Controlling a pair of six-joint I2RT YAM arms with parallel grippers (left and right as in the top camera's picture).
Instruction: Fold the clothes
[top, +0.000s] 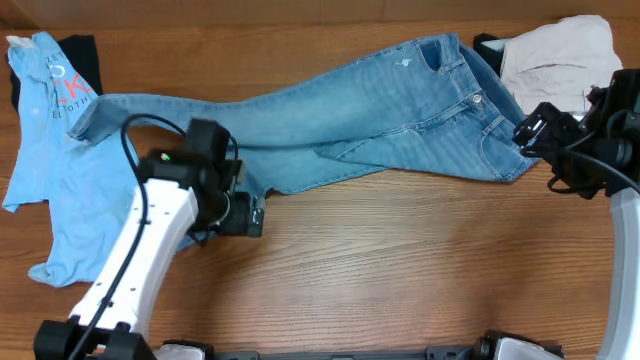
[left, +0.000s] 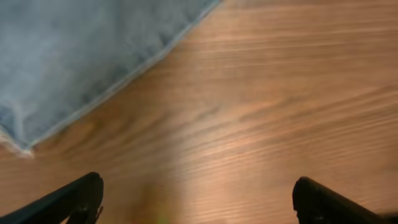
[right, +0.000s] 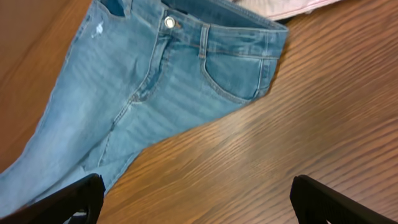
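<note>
overhead: left gripper (top: 245, 215) nearest, jaws wide, empty, by leg of long light-blue denim jeans (top: 370, 110) spread mid-frame, likely for folding | left wrist: jeans edge upper left, wooden surface (left: 261, 93) below | right wrist: right gripper (right: 199, 199) jaws wide, empty, below waistband

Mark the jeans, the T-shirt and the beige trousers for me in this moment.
jeans (top: 380, 100): overhead view, on the thigh area below the waistband.
T-shirt (top: 45, 190): overhead view, on its plain lower body.
beige trousers (top: 555, 50): overhead view, on the middle of the crumpled pile.
</note>
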